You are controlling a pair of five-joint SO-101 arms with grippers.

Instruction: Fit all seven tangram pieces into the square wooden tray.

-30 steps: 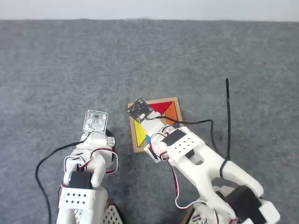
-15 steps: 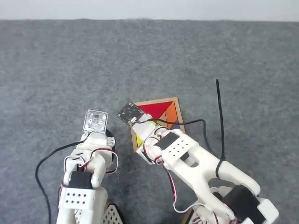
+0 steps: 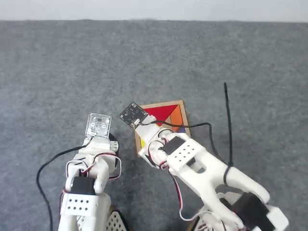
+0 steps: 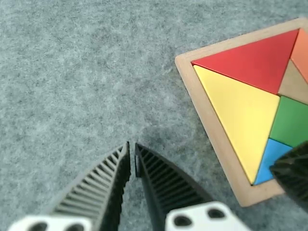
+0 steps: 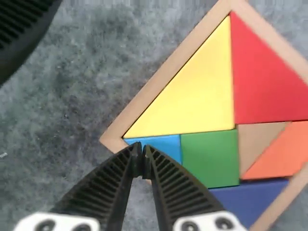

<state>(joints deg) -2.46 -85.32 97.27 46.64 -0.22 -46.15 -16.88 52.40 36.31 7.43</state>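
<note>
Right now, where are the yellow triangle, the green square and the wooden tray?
yellow triangle (image 5: 197, 101), right wrist view, middle of its face.
green square (image 5: 209, 156), right wrist view, centre of its face.
wooden tray (image 4: 205, 103), left wrist view, bare rim beside the yellow triangle.

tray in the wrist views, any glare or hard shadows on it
Left wrist view: the tray is evenly lit, with no glare and no hard shadow. Right wrist view: likewise matte and even, with just a soft dark patch on the carpet beside it.
</note>
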